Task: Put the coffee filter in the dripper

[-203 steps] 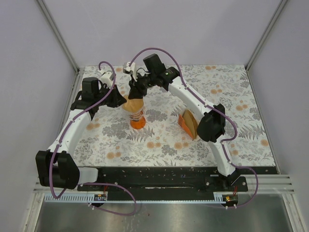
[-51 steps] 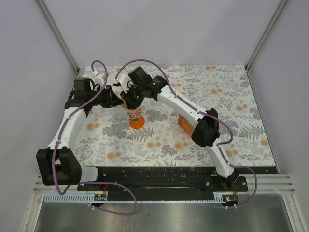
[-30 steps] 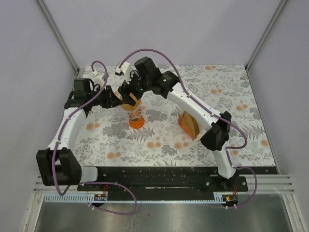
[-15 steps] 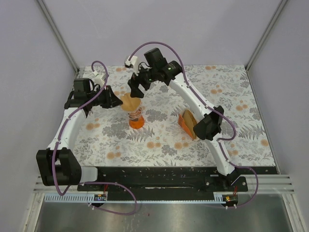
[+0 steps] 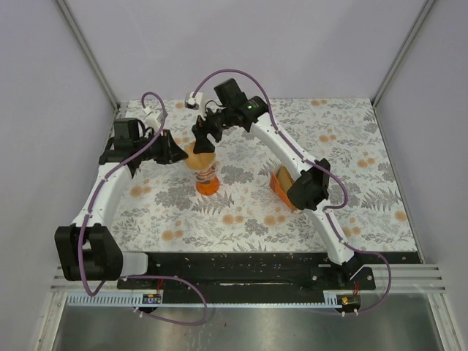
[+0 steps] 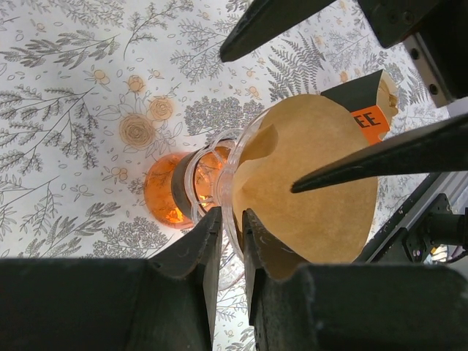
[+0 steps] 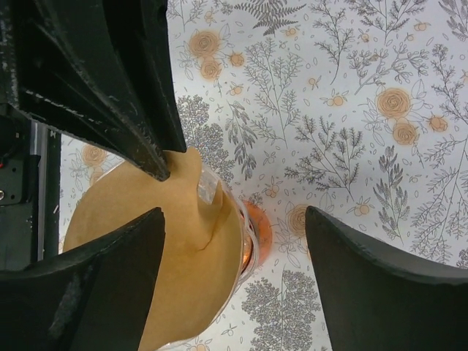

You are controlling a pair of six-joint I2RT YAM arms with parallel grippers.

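Note:
The dripper (image 5: 208,183) is a clear funnel on an orange base (image 6: 164,194) and stands upright on the flowered cloth. The light-brown coffee filter (image 5: 199,156) sits inside its funnel (image 6: 314,183), one flap rising above the rim (image 7: 146,234). My left gripper (image 6: 230,223) is shut on the funnel's rim, with one finger outside the glass and the other inside against the paper. It reaches in from the left (image 5: 178,153). My right gripper (image 7: 235,212) hangs open just above the filter (image 5: 202,139), holding nothing.
The black-and-orange wedge-shaped holder (image 5: 281,186) with its stack of brown papers stands right of the dripper, partly behind my right arm's elbow. Its orange label shows in the left wrist view (image 6: 365,117). Grey walls close the table at the back and both sides.
My right gripper has opened over the filter, leaving the paper in the funnel. It now hovers just above it. The left gripper has kept its hold on the rim.

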